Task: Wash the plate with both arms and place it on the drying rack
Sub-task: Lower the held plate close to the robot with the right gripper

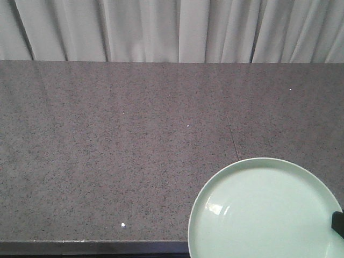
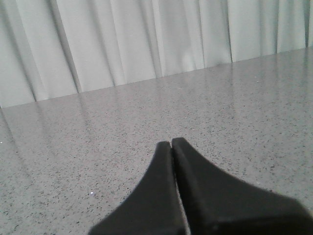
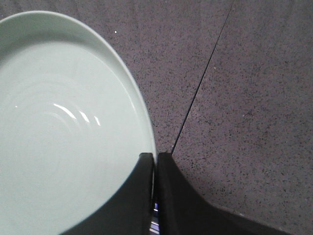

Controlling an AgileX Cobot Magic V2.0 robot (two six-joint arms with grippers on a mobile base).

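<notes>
A pale mint-green plate [image 1: 266, 212] fills the lower right of the front view, held above the grey speckled counter [image 1: 107, 150]. In the right wrist view the plate [image 3: 63, 132] takes up the left side. My right gripper [image 3: 154, 155] is shut on the plate's rim, one finger over the inside and one under the outside. Only a black tip of that gripper [image 1: 338, 222] shows at the plate's right edge in the front view. My left gripper [image 2: 171, 143] is shut with nothing between its fingers, low over bare counter [image 2: 98, 147]. The drying rack is out of view.
White curtains [image 1: 172, 29] hang behind the counter's far edge. A thin dark seam [image 3: 203, 78] crosses the countertop near the plate. The counter's front edge [image 1: 91, 246] runs along the bottom of the front view.
</notes>
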